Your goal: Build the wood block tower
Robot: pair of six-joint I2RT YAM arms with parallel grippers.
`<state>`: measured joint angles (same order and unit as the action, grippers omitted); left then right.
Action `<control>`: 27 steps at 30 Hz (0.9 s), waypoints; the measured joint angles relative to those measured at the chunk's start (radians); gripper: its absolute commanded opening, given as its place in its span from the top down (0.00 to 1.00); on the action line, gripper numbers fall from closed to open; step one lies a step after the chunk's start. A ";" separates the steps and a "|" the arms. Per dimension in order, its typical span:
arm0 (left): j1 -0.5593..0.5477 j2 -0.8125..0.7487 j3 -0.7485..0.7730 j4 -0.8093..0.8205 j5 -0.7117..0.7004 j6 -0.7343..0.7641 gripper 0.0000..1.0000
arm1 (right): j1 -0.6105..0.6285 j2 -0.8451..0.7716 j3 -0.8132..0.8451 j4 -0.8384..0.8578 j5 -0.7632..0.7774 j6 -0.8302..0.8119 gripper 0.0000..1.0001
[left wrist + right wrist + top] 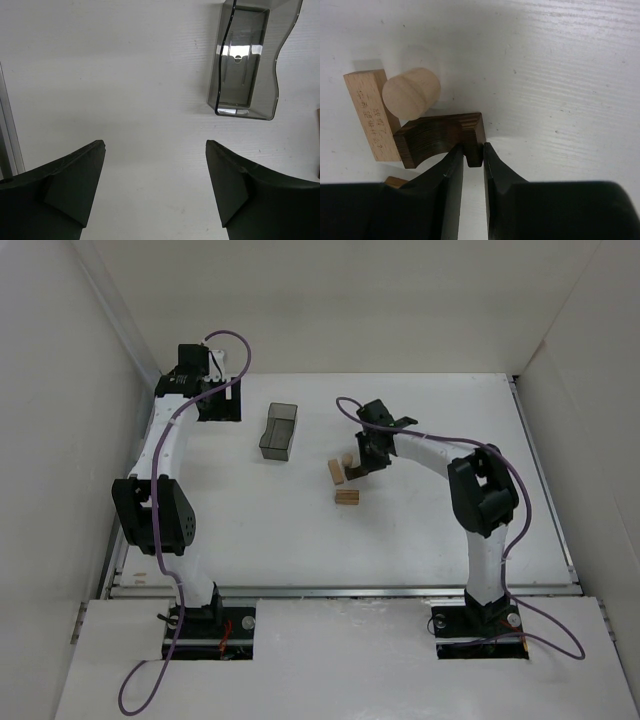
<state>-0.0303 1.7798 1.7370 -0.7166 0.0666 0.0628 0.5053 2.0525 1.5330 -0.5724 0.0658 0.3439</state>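
Observation:
My right gripper [473, 155] is shut on one leg of a dark brown arch-shaped wood block [440, 137] that rests on the white table. Just left of the arch a light-tan rectangular block [370, 115] lies flat, with a pale wooden cylinder [410, 92] beside it. From above, the right gripper [358, 468] sits at the table's middle by the tan block [335, 472] and cylinder [346, 459]. Another tan block [347, 497] lies a little nearer. My left gripper [155, 150] is open over bare table at the far left, holding nothing.
A dark translucent grey bin [279, 431] stands left of the blocks and looks empty in the left wrist view, where the bin [245, 60] is at the upper right. White walls enclose the table on three sides.

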 measured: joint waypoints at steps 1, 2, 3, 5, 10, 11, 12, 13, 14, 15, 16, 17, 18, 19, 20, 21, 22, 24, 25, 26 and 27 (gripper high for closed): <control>0.000 0.000 0.000 0.000 0.000 0.000 0.21 | 0.000 0.000 0.000 0.005 -0.004 -0.004 0.89; 0.000 0.000 0.000 0.000 0.000 0.000 0.21 | 0.000 0.000 0.000 0.009 -0.006 -0.013 0.97; 0.000 0.000 0.000 0.000 0.000 0.000 0.21 | 0.000 0.000 0.000 0.012 -0.008 -0.021 1.00; 0.000 0.000 0.000 0.000 0.000 0.001 0.21 | 0.000 0.000 0.000 0.016 -0.011 -0.037 1.00; 0.000 0.008 0.008 -0.002 0.015 0.016 0.23 | 0.000 -0.016 -0.014 0.034 0.010 -0.090 1.00; 0.000 0.008 0.011 -0.004 0.026 0.026 0.23 | 0.000 -0.025 -0.020 0.038 0.021 -0.101 1.00; -0.002 0.009 0.017 -0.007 0.040 0.036 0.23 | 0.000 -0.041 -0.032 0.048 0.034 -0.117 1.00; -0.005 0.010 0.026 -0.009 0.060 0.048 0.23 | 0.000 -0.064 -0.049 0.058 0.048 -0.136 1.00; -0.006 0.013 0.041 -0.013 0.085 0.062 0.23 | 0.000 -0.091 -0.068 0.069 0.060 -0.155 1.00; -0.011 0.018 0.060 -0.018 0.112 0.079 0.23 | 0.000 -0.128 -0.090 0.094 0.073 -0.182 1.00; -0.018 0.020 0.080 -0.021 0.142 0.097 0.23 | -0.001 -0.171 -0.111 0.101 0.078 -0.192 1.00; -0.024 0.024 0.106 -0.030 0.190 0.120 0.23 | -0.002 -0.217 -0.140 0.137 0.080 -0.221 1.00; -0.032 0.026 0.127 -0.033 0.231 0.142 0.23 | -0.002 -0.281 -0.175 0.187 0.080 -0.253 1.00; -0.040 0.026 0.150 -0.039 0.286 0.180 0.23 | -0.002 -0.338 -0.209 0.233 0.068 -0.288 1.00; -0.050 0.026 0.172 -0.049 0.344 0.225 0.23 | -0.003 -0.403 -0.245 0.281 0.050 -0.332 1.00; -0.061 0.026 0.200 -0.067 0.397 0.278 0.23 | -0.003 -0.464 -0.277 0.336 0.025 -0.377 1.00; -0.077 0.026 0.226 -0.089 0.446 0.337 0.23 | -0.003 -0.521 -0.304 0.384 -0.002 -0.420 1.00; -0.109 0.026 0.277 -0.148 0.543 0.495 0.22 | -0.003 -0.606 -0.333 0.462 -0.072 -0.517 1.00; -0.123 0.026 0.299 -0.184 0.586 0.577 0.21 | -0.003 -0.635 -0.338 0.495 -0.107 -0.563 1.00; -0.137 0.026 0.317 -0.219 0.629 0.647 0.21 | -0.003 -0.654 -0.339 0.519 -0.148 -0.615 1.00; -0.151 0.026 0.332 -0.253 0.676 0.716 0.19 | -0.003 -0.665 -0.339 0.536 -0.185 -0.658 1.00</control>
<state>-0.1810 1.8053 2.0686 -0.9691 0.7429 0.7784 0.5026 1.3876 1.1938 -0.0360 -0.1196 -0.3141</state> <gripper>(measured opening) 0.790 0.223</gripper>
